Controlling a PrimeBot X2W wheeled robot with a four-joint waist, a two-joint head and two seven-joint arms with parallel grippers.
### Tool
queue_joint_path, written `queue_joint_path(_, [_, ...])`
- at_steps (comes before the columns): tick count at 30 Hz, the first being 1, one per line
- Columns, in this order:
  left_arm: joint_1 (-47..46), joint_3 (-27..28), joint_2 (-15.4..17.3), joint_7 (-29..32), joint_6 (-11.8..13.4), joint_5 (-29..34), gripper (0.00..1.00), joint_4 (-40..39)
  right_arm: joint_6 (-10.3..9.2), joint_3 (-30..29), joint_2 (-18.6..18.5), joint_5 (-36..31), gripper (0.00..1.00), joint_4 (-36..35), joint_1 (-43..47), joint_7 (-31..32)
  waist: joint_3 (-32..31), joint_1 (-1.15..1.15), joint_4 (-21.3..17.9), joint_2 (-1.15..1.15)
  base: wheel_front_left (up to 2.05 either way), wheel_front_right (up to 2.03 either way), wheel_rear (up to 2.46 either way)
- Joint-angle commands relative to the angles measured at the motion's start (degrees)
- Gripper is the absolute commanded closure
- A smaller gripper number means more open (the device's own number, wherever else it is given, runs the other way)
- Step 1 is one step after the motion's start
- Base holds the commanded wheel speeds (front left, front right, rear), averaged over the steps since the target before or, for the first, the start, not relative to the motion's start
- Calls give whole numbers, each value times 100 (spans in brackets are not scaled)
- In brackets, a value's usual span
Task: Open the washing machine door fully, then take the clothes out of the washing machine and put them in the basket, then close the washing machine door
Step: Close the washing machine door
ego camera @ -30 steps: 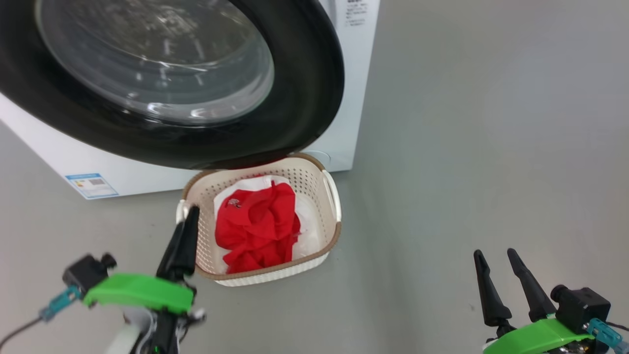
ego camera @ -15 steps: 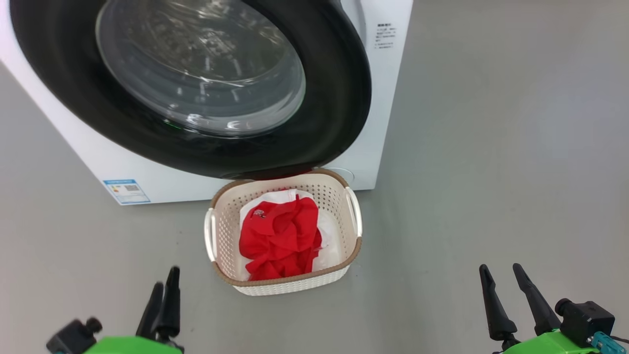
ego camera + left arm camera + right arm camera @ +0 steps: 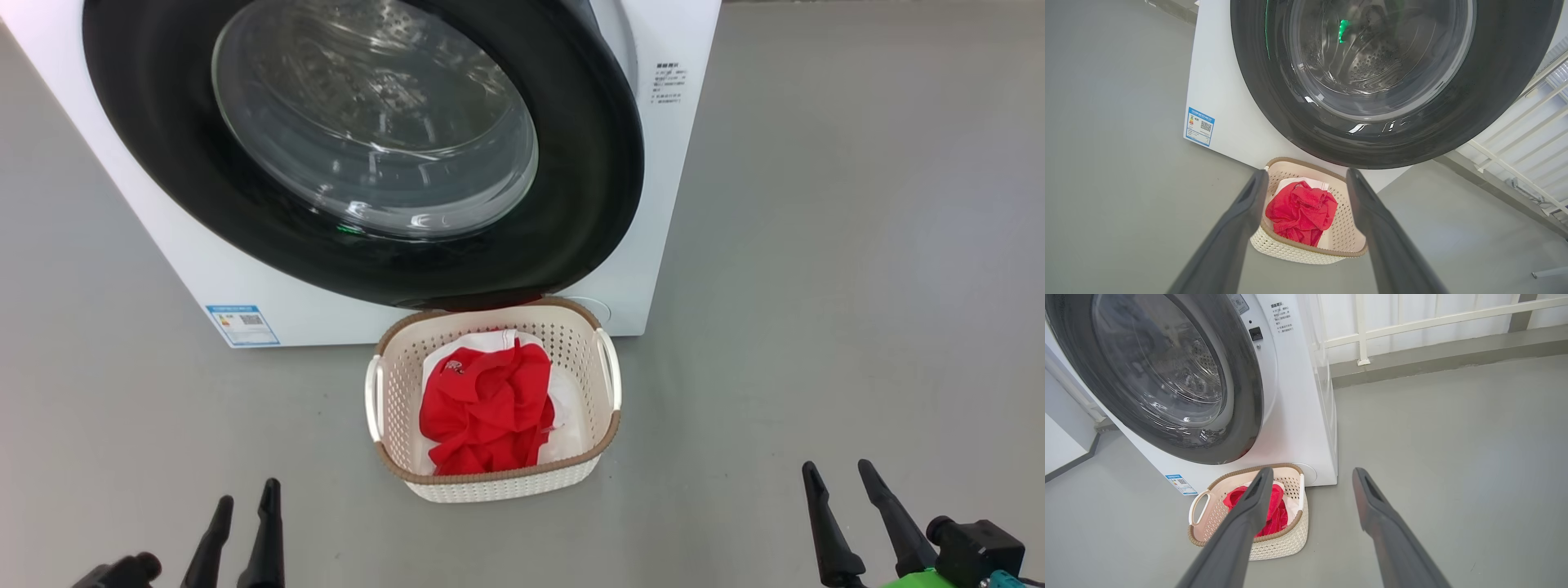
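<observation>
Clothes (image 3: 490, 404) are not in my fingers: my left gripper (image 3: 245, 498) and right gripper (image 3: 836, 469) both stand wide and empty on the near side of the basket (image 3: 498, 475), one to each side. Inside the basket they lie in a red heap over white cloth (image 3: 571, 426). Just behind the basket the washing machine door (image 3: 588, 163) stands ajar, with no red behind its glass, so I judge nothing is left.

Red clothes (image 3: 490, 404) in the basket (image 3: 498, 487) on the floor (image 3: 816, 286) before the washing machine door (image 3: 588, 180)
</observation>
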Motion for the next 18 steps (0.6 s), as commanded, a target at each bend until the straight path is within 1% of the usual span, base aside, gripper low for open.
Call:
queue_joint_path(1, [-9,260,47,-46,-37,253,0,-195,42,141,-87,-118,0,-120,21,-37,-43,0,8,0,0,0,0])
queue_joint_path(5, [125,377,-22,-46,-37,1123,0,-443,42,134,-81,-121,0,-122,57,-37,-84,0,32,0,0,0,0])
queue_joint_path(8, [201,524,-129,-46,-37,1663,0,-658,42,129,-75,-127,0,-129,67,-37,-95,0,55,0,0,0,0])
queue_joint_path(9, [201,524,-129,-46,-37,1663,0,-658,42,129,-75,-127,0,-129,67,-37,-95,0,55,0,0,0,0])
queue_joint_path(15, [369,726,-312,-46,-37,2540,0,-1124,42,121,-66,-130,0,-139,69,-37,-113,0,92,0,0,0,0])
queue_joint_path(18, [467,726,-358,-46,-37,2808,0,-1304,42,125,-64,-133,0,-154,65,-37,-120,0,85,0,0,0,0])
